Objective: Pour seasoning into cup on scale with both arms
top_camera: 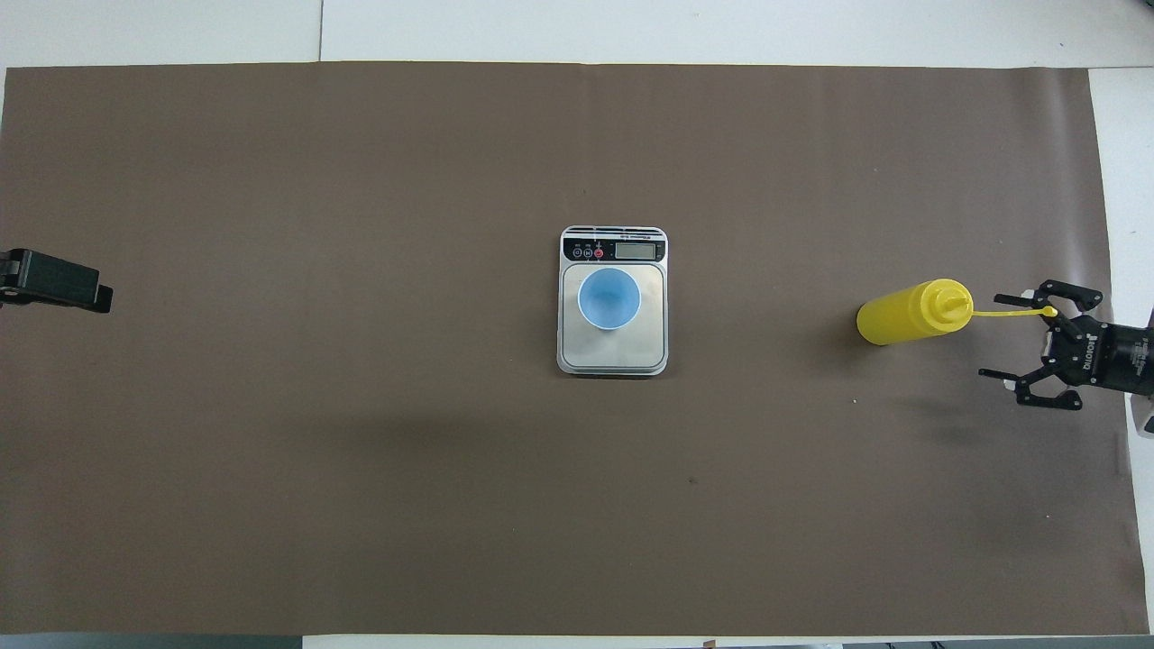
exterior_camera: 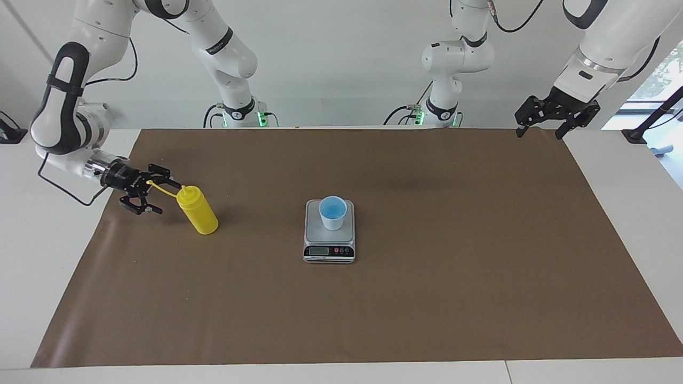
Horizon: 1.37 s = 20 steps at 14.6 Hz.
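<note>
Yellow seasoning (exterior_camera: 198,212) upright on surface (exterior_camera: 427,298) toward right arm's end, well apart from cup (exterior_camera: 333,212) on scale (exterior_camera: 329,231). Right gripper (exterior_camera: 150,190) beside nozzle, jaws released, near cap strap: could snag, tipping bottle. Left gripper (exterior_camera: 556,116) waiting, jaws spread.

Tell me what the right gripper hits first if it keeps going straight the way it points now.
Most likely the seasoning bottle: the open right gripper is low beside it, fingers aimed at its top. Whether the tips would meet the nozzle or the body first is uncertain.

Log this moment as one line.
right claw: open, beside yellow plastic squeeze bottle | left claw: open, waiting | light blue tapered cup: on silver scale
</note>
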Motion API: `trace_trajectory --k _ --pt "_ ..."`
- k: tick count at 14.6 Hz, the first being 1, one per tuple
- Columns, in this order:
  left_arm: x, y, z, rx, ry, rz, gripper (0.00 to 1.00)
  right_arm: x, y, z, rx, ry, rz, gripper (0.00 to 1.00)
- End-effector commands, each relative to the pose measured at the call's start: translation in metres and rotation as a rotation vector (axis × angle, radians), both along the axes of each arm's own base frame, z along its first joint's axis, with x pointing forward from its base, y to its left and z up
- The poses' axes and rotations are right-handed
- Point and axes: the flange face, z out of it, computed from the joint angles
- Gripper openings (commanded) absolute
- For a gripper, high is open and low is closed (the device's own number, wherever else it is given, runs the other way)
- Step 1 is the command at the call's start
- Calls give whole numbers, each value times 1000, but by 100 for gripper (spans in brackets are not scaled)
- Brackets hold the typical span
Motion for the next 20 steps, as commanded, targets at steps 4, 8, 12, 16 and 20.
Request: trace_trajectory --k 4,8,12,16,20 --pt "-4 1 2 19 -7 -26 100 69 0 142 -302 -150 335 100" --pt "-3 5 2 36 -8 -42 100 81 30 214 -412 -210 473 100" --pt "-4 4 3 35 -12 -33 100 99 116 279 -698 -262 726 100" --pt "-2 5 3 34 -26 1 100 80 183 318 -733 -346 828 100" --pt "-2 3 1 35 -26 51 100 80 209 325 -744 -391 872 100"
